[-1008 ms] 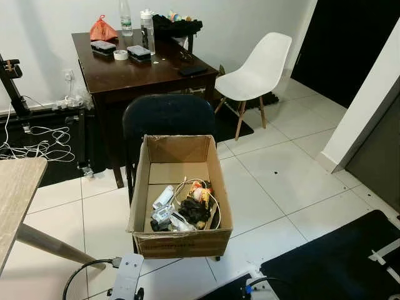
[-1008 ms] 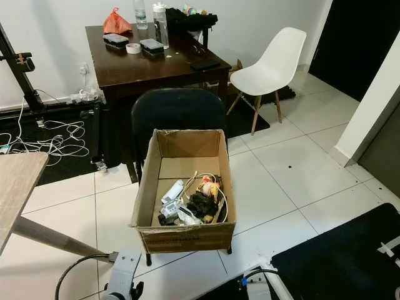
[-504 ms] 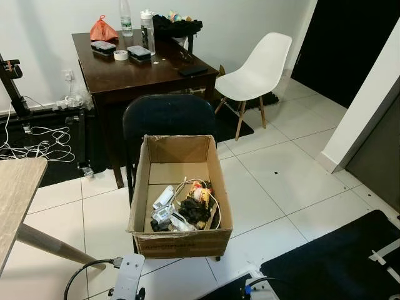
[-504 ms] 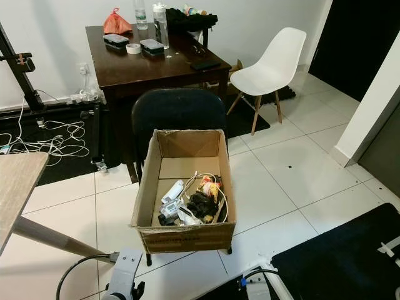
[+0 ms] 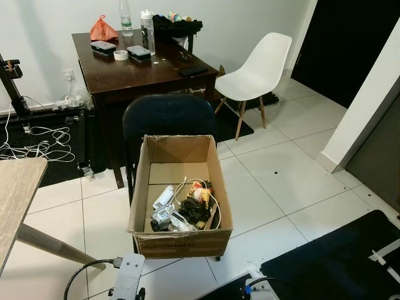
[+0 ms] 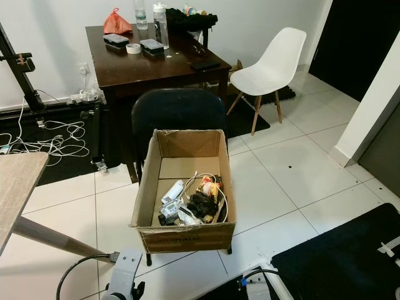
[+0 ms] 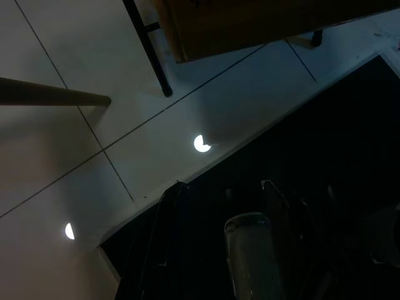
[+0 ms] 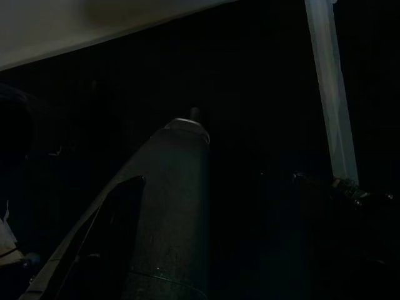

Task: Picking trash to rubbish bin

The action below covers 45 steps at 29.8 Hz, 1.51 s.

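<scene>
A: Where's the rubbish right now?

B: It sits in the open cardboard box [image 5: 180, 194] that rests on the seat of a black chair [image 5: 167, 116]. The trash [image 5: 184, 207] lies heaped at the box's near end: a white packet, a loop of white cord, something black and crumpled, a bit of orange and red wrapper. The far half of the box floor is bare card.

A: And the end effectors?

B: Both arms hang low. The left end effector [image 7: 219, 206] is over a dark mat [image 7: 325, 162] at the edge of the white tiled floor [image 7: 56, 162]; ahead of it and above are the chair legs and the underside of the box. Its two black fingers stand apart with a gap between them, holding nothing. The right end effector [image 8: 181, 206] is in deep shade; one dark finger shows, and I cannot tell whether it is wide or narrow.

A: What lies beyond the box?

B: Farther from both end effectors, a dark wooden counter [image 5: 140, 69] against the wall carries an orange bag [image 5: 102, 29], two bottles [image 5: 146, 22], a tape roll [image 5: 120, 54] and some flat black cases. A white chair [image 5: 257, 70] stands on the right end effector's side of it. On the left end effector's side, a light wooden counter [image 5: 15, 194] juts in, with white cables [image 5: 37, 140] on the floor behind
</scene>
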Available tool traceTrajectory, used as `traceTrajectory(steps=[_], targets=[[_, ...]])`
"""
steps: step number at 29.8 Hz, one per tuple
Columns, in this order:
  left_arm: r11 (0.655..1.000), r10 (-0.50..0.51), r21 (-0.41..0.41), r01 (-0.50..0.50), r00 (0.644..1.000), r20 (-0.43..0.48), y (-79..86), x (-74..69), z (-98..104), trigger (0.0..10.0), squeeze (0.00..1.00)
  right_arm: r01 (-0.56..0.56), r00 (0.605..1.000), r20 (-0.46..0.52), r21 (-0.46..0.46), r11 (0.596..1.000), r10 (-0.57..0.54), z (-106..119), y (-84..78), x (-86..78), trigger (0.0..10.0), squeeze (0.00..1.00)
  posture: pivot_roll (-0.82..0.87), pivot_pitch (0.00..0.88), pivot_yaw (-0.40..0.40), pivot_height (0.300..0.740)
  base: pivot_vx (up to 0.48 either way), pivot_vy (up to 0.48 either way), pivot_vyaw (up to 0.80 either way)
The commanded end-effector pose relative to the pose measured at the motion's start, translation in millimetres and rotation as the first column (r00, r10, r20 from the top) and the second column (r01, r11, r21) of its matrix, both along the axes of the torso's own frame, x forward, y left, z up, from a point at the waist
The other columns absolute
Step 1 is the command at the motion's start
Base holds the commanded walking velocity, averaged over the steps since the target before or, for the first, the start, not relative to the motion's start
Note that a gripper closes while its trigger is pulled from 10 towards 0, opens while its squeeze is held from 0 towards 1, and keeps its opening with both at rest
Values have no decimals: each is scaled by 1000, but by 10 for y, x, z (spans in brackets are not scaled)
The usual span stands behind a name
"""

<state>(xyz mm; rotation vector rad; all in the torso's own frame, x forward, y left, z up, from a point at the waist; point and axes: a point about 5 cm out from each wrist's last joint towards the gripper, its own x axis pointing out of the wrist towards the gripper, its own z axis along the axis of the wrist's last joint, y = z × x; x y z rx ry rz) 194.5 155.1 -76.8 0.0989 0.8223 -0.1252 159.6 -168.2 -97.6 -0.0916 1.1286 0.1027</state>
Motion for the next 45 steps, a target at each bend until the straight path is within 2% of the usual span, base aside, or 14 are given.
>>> traceTrajectory(steps=[1,22,31,33,37,45], targets=[[1000,-7,-5,7,1000,-4,-25,-14,-8,10000,0,9,1000,-2,4,1000,-9,-4,18,-6,10000,0,107,0,-16,740,0,0,0],[1000,-12,-7,12,1000,4,-39,18,8,10000,0,1,1000,2,0,1000,-1,7,10,21,10000,0,107,7,-18,740,0,0,0],[1000,-17,8,17,1000,25,20,157,79,10000,0,-8,1000,27,0,1000,8,49,55,129,10000,0,118,0,-4,740,0,0,0],[1000,-8,14,7,999,43,61,233,124,10000,0,1,999,40,5,1000,-2,67,80,173,10000,0,120,0,-14,740,0,0,0],[1000,21,13,-22,997,77,118,327,188,10000,0,6,998,63,20,1000,-7,97,107,240,10000,0,141,81,-27,740,0,0,0],[999,36,7,-36,997,64,133,245,143,10000,0,1,998,58,21,1000,-2,98,109,243,10000,0,148,78,-32,740,0,0,0]])
